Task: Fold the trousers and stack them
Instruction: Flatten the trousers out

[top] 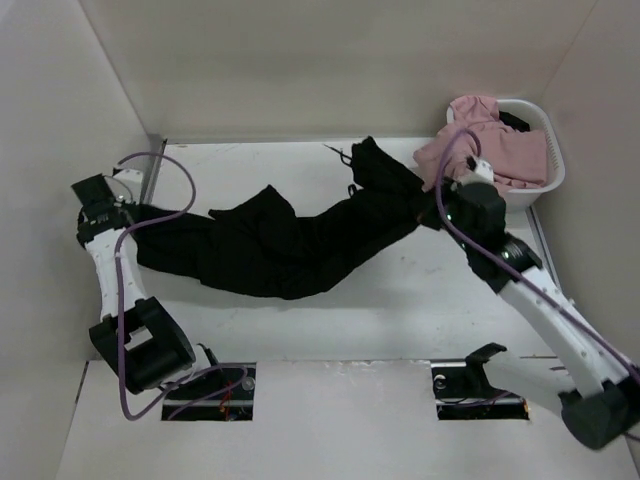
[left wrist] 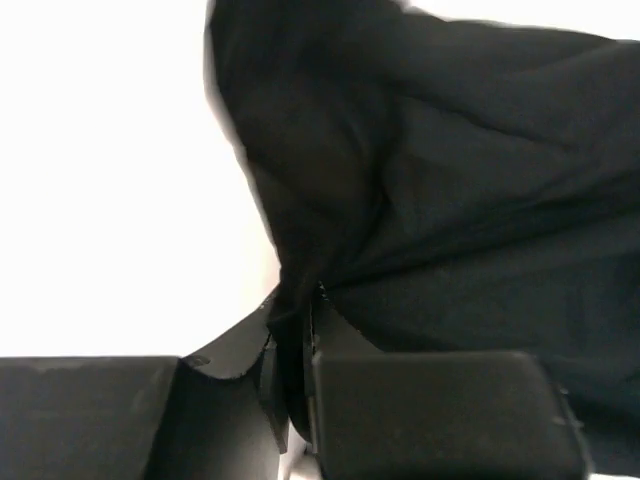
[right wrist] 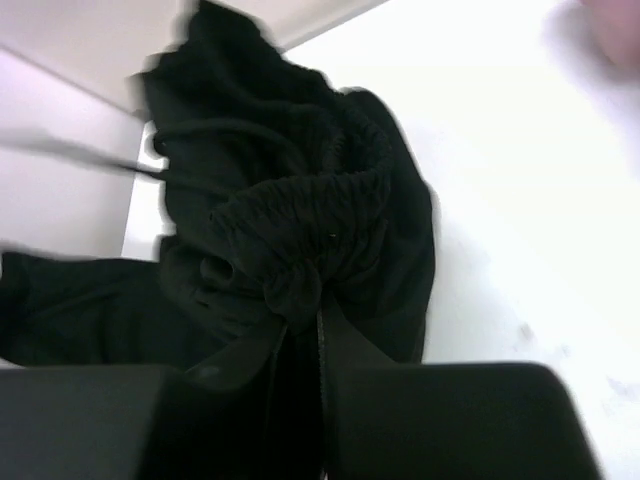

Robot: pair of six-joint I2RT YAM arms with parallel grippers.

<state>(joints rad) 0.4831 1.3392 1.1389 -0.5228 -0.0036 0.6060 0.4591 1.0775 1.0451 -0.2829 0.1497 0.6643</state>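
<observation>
**Both grippers clamped**

Our left arm (top: 112, 270) reaches far left, and our right arm (top: 540, 290) stretches forward to the right. Left gripper (left wrist: 292, 305) and right gripper (right wrist: 308, 312) each pinch the trousers (top: 280, 245), jaws nearly together.

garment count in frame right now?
2. Black trousers stretched across the table, one end in the left gripper, the other in the right gripper. A pink garment heaped in the white basket at far right; more may be hidden beneath it.
</observation>
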